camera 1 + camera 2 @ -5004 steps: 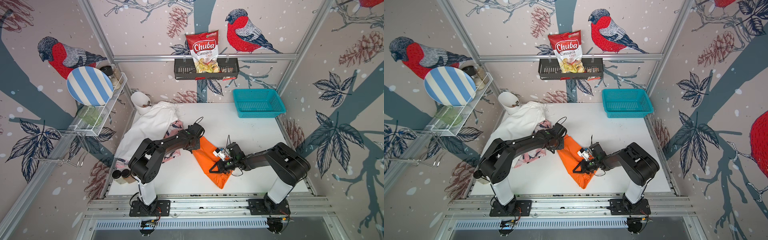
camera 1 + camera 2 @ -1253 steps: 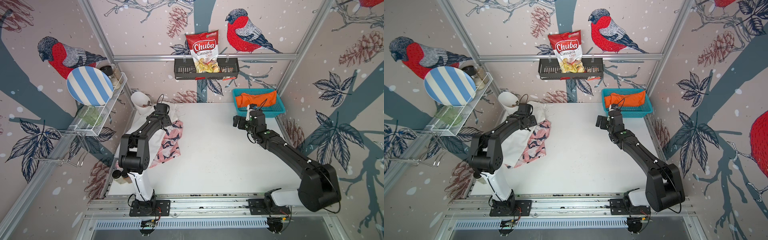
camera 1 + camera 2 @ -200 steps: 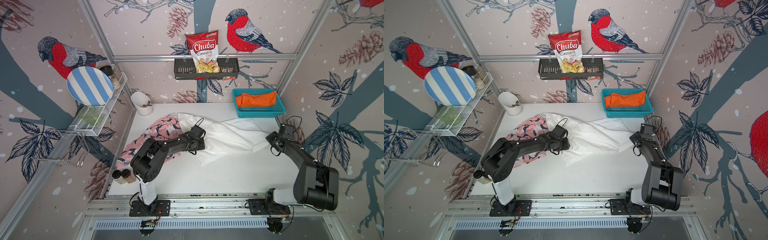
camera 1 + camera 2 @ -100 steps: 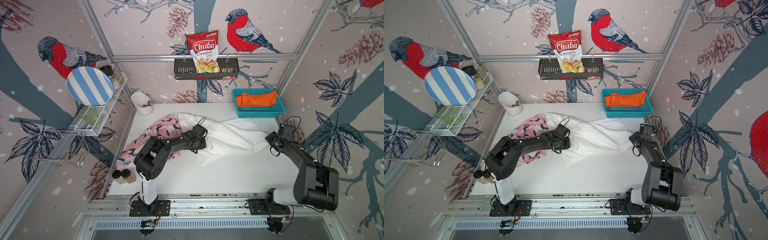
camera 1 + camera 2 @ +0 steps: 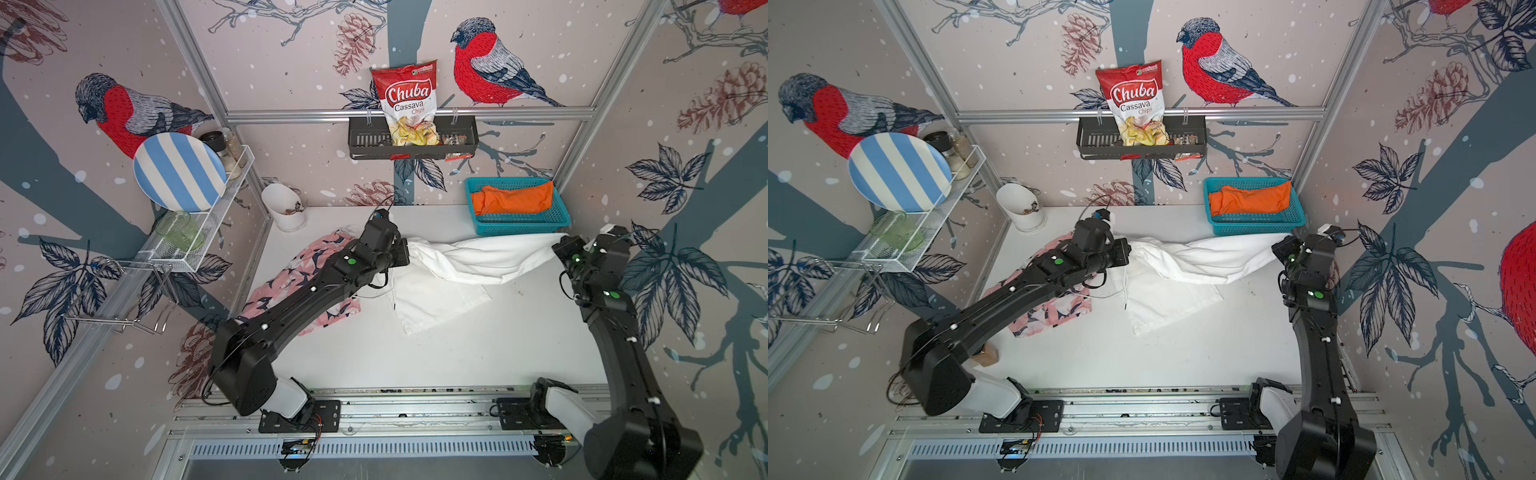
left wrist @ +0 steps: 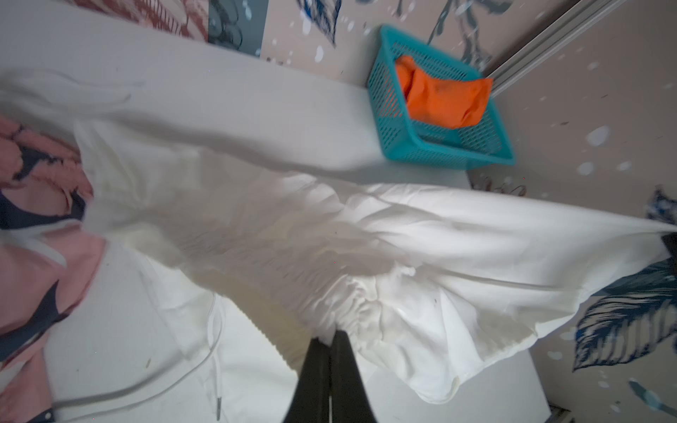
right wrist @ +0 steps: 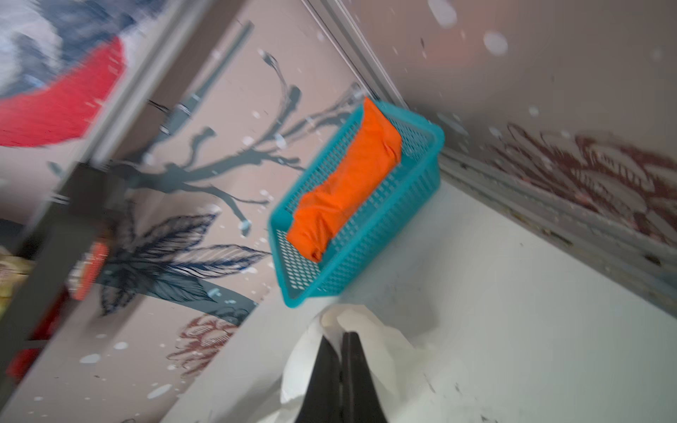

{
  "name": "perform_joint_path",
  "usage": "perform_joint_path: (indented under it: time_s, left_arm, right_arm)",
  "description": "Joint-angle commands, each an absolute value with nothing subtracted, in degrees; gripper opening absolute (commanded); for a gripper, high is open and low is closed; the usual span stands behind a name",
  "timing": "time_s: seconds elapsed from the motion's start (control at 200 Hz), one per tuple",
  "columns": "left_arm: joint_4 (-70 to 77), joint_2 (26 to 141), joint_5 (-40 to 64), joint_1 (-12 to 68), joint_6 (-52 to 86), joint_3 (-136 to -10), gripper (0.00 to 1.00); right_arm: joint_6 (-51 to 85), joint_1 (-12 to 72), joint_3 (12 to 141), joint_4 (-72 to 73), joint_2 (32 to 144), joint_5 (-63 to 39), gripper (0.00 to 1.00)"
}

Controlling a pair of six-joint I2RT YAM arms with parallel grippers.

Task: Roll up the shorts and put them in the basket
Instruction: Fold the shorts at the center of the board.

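The white shorts (image 5: 469, 259) hang stretched across the back of the table between my two grippers, with one leg trailing onto the table toward the front. My left gripper (image 5: 405, 253) is shut on their gathered elastic edge (image 6: 351, 311). My right gripper (image 5: 559, 245) is shut on the opposite end, and white cloth (image 7: 388, 351) is pinched between its fingers. The pink patterned shorts (image 5: 299, 282) lie crumpled under my left arm. The orange shorts (image 5: 513, 199) sit rolled up in the teal basket (image 5: 519, 226).
A white cup (image 5: 284, 205) stands at the back left corner. On the left wall, a wire shelf holds a striped plate (image 5: 178, 172). A black rack with a chips bag (image 5: 409, 106) hangs on the back wall. The table's right wall is close behind my right gripper.
My left gripper has shut on the white shorts' waist and lifted it well off the table. My right gripper keeps its hold at the far right.
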State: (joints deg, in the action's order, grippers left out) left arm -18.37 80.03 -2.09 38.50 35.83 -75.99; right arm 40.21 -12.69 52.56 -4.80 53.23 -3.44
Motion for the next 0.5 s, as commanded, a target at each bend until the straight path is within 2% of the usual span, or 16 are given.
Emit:
perform_joint_path:
  time_s: [0.0,0.245,0.495]
  left_arm:
    - [-18.56,74.25,-1.96,38.63,32.34,-79.52,0.0]
    - [-17.63,59.89,-0.84,38.73,30.88,-85.76,0.0]
    - [-18.46,60.78,-0.27,38.67,28.71,-97.21,0.0]
  right_arm:
    - [41.48,-12.83,56.08,0.21,47.3,2.96,0.0]
    - [38.97,-12.83,69.81,0.47,38.09,12.6,0.0]
    - [37.88,-12.83,83.13,2.84,45.12,13.08,0.0]
